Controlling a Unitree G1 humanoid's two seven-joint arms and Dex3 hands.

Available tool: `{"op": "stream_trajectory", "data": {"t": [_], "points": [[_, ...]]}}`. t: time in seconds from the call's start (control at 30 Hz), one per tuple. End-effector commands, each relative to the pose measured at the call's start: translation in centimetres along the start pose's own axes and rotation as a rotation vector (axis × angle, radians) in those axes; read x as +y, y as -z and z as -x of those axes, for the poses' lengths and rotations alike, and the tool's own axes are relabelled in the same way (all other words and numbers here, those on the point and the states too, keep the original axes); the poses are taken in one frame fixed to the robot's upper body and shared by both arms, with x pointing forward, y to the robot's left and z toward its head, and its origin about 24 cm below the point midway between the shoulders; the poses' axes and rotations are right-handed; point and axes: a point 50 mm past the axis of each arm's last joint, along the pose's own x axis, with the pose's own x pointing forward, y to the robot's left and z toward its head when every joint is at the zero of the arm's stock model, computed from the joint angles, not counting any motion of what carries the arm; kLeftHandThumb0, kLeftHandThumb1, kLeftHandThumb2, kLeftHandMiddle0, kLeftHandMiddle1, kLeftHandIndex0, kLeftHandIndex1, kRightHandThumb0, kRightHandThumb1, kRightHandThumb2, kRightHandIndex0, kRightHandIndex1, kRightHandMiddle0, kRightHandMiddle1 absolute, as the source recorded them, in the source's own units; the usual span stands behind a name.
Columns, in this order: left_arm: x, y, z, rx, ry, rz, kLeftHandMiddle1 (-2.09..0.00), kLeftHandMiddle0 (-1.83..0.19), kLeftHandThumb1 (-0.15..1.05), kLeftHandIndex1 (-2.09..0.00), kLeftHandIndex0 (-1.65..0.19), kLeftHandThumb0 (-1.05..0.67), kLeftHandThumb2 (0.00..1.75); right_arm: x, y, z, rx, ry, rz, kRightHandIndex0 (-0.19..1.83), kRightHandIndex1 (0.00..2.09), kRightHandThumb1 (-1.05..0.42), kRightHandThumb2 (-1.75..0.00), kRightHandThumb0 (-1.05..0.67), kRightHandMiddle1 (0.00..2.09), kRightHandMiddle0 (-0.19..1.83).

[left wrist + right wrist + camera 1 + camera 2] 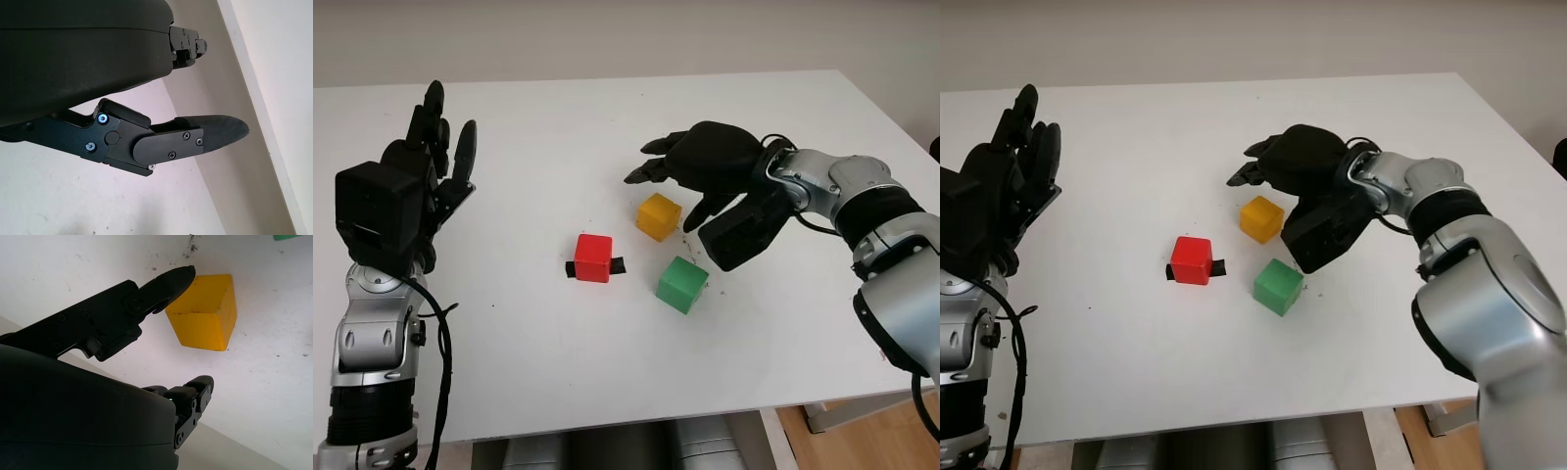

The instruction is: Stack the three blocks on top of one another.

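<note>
Over the yellow block (659, 215) comes the right hand (690, 181), its arm reaching in low from the table's (558, 127) right edge, forearm bent across and palm turned down. Fingers are uncurled and holding nothing: the thumb (168, 281) sits just beside one upper edge of the yellow block, and whether it touches, I cannot tell, while the other fingertips (195, 391) hang beyond the block's far side, apart from it. Just nearer the robot than the yellow block sits the green block (682, 284), close by but separate. Left of the yellow block lies the red block (593, 258), sitting on a short black strip (618, 264). Well left of the yellow block, the left hand (435, 147) is raised upright, fingers pointing up, open, gripping nothing
</note>
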Motion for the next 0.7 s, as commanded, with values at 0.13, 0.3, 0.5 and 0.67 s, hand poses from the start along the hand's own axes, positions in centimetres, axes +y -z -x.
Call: {"op": "stream_trajectory", "data": {"t": [0.13,0.3,0.5,0.67], "points": [[0.2,-0.5,0.0,-0.032,0.009,-0.006,-0.05,0.0,1.05,-0.07,0.03,-0.74,0.55,0.8,-0.4,-0.2,0.008,-0.003,-0.019,0.33,0.07,-0.79,-0.05,-0.53,0.13,0.45],[0.1,-0.6,0.1,-0.031,0.007,-0.005,-0.06,-0.01,1.05,-0.08,0.01,-0.73,0.54,1.2,-0.5,-0.3,0.008,-0.007,-0.015,0.35,0.08,-0.79,-0.05,-0.54,0.13,0.48],[0.1,-0.6,0.2,-0.028,0.014,-0.01,-0.05,0.01,1.05,-0.06,0.03,-0.73,0.54,1.7,-0.7,-0.3,-0.001,-0.009,0.019,0.37,0.08,-0.79,-0.06,-0.55,0.12,0.51],[0.1,-0.6,0.2,-0.022,0.018,-0.013,-0.05,0.01,1.05,-0.06,0.03,-0.73,0.54,1.9,-0.8,-0.4,-0.002,-0.001,0.02,0.4,0.08,-0.8,-0.06,-0.54,0.13,0.56]]}}
